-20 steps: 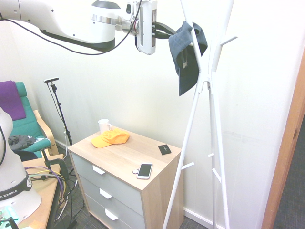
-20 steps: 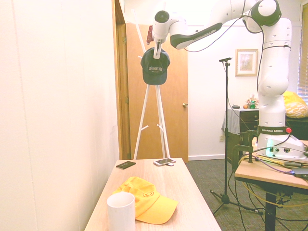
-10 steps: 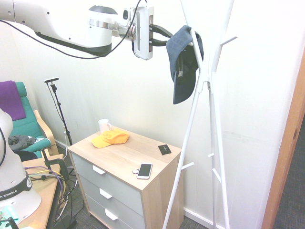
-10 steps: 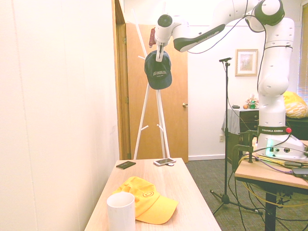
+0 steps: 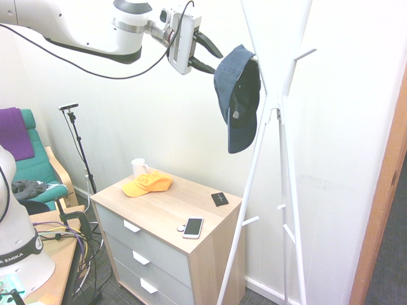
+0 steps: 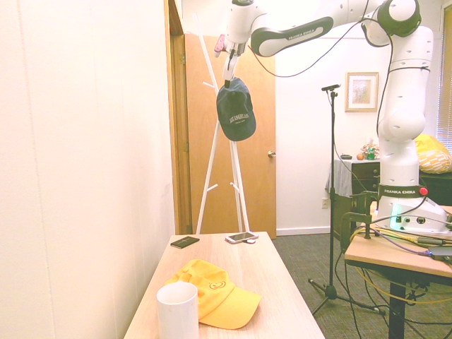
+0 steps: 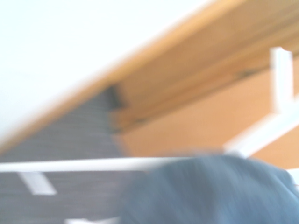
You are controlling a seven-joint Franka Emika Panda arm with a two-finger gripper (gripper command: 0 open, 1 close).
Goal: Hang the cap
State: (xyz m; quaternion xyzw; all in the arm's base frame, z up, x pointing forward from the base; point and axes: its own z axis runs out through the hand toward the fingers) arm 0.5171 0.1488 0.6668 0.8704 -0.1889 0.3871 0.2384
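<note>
The navy cap is hanging high on the white coat stand, its crown caught on one of the upper pegs and its brim pointing down toward the floor, with the black inside facing the stand. From the opposite side the small white lettering on the front of the cap is showing, set against the wooden door behind it. The gripper is sitting just beside the top of the cap, its two dark fingers spread apart and holding nothing; whether the lower finger is grazing the fabric is hard to tell. In the wrist view the cap is filling the lower part as a blurred blue mass, with white bars of the stand crossing behind it.

Below, a light wooden dresser with grey drawer fronts is standing against the pale wall, close to the feet of the stand. On its top an orange-yellow cap is lying just beside a white mug (the two look close to touching). Nearer the front edge a phone is lying flat, and a small black square item is lying apart from it, toward the wall. Off to one side of the room a green armchair with a purple cloth over its back is standing, and a framed picture is hanging on the far wall
</note>
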